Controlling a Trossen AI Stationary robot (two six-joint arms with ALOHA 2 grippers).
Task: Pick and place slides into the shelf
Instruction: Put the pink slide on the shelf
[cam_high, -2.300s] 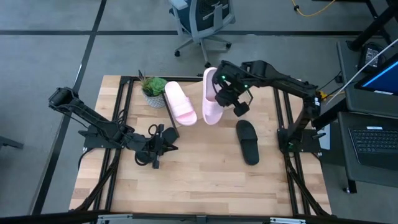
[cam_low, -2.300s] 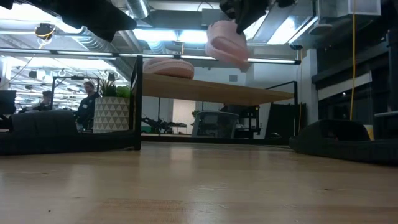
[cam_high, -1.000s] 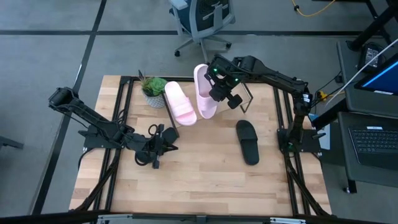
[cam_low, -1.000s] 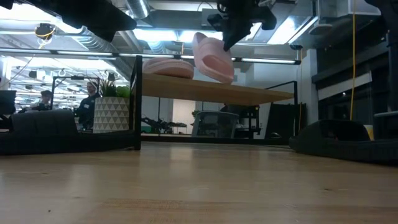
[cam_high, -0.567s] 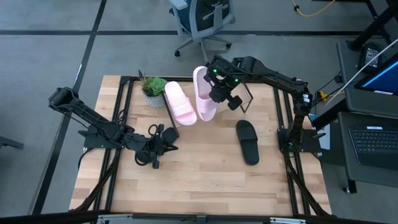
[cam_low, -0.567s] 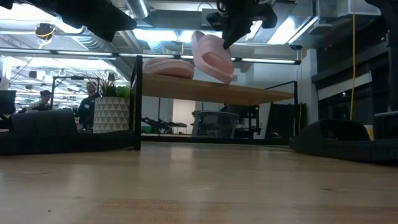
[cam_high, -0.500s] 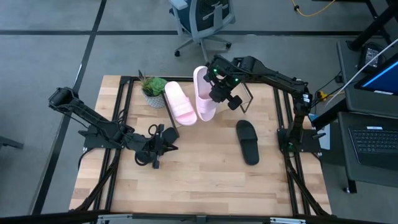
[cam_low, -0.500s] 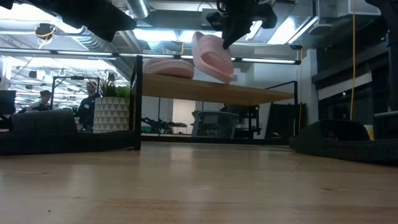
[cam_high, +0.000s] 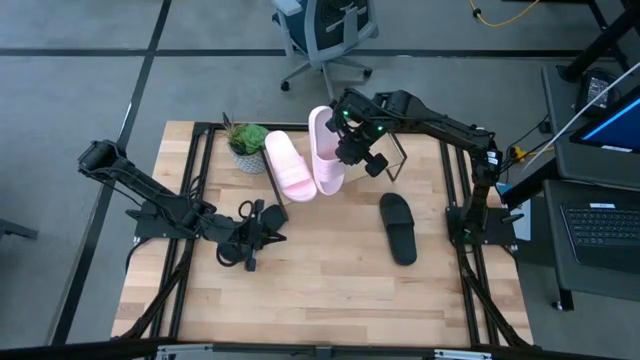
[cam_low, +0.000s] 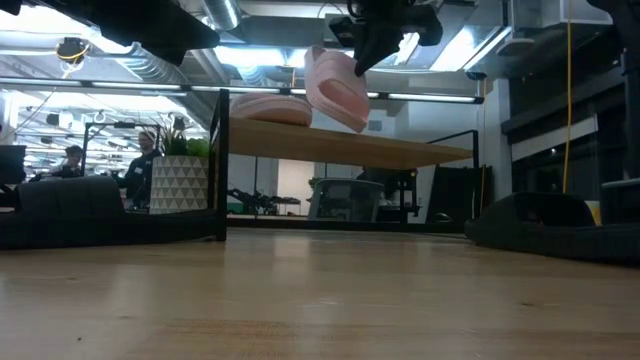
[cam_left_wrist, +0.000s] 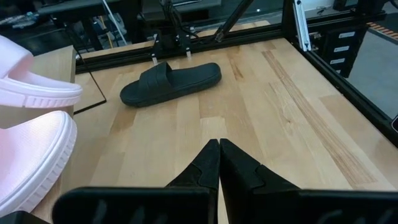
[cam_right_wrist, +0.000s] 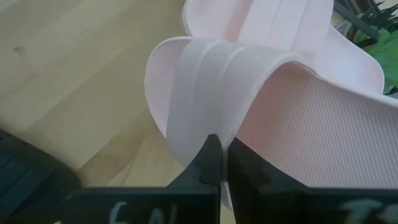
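The right gripper (cam_high: 349, 150) was up over the far part of the bench, its fingers pinched tight on the wide strap of a pale pink slide (cam_high: 325, 152). From table height that slide (cam_low: 337, 88) hung tilted, toe end low, just above the light-wood shelf (cam_low: 345, 147) and close beside the other pink slide (cam_high: 290, 165), which already lay flat on the slanted board nearer the shelf's left end. The wrist camera on that arm showed the strap (cam_right_wrist: 211, 81) folded up between the dark fingertips (cam_right_wrist: 208, 158).

A small potted plant (cam_high: 246, 144) stood at the bench's far left, just beside the resting pink slide. One black slide (cam_high: 398, 228) lay on the bare wood toward the right edge of the bench (cam_high: 330, 300), well apart from the shelf.

The left gripper (cam_high: 262, 226) waited well above the bench, left of the middle, its fingers (cam_left_wrist: 208, 165) pressed together on nothing.

Beyond the bench, people (cam_low: 145, 150) sat in the room behind.
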